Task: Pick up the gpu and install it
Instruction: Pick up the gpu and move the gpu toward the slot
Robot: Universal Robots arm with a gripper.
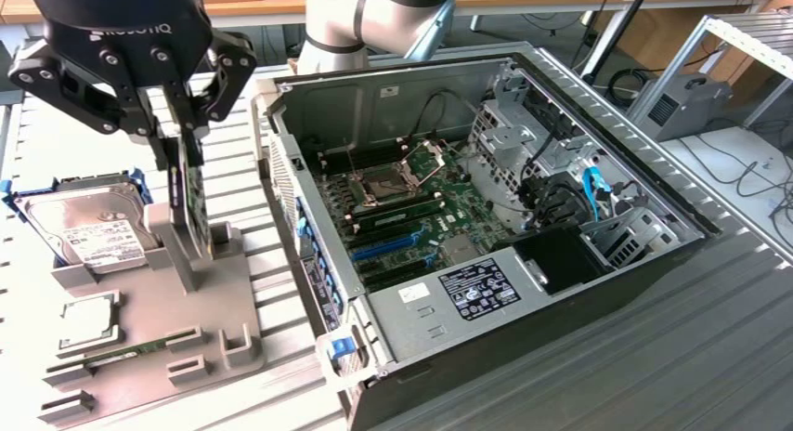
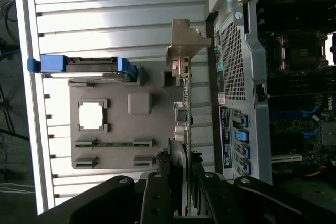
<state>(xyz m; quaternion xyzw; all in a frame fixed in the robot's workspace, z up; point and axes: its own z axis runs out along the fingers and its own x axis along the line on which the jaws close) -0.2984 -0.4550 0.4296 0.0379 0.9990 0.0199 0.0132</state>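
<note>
Grip quality decides this step. At the exterior view's far left, a silver hard drive with a white label sits in a blue caddy, beside a grey moulded parts holder in the lower left of the frame. Above that holder, in the upper left, the black two-fingered gripper is clamped on the thin green graphics card with the black round fan. The card hangs upright, on edge. Its lower edge is level with the holder's uprights, and I cannot tell whether it is clear of them. The wrist view shows its silver end bracket at the end away from the fingers. I judge that the lift should be straight and untwisted, so nothing snags. Right of centre stands the open black-and-silver computer case, with blue expansion slots on its board. Keeping the card square now should spare correction there.
</note>
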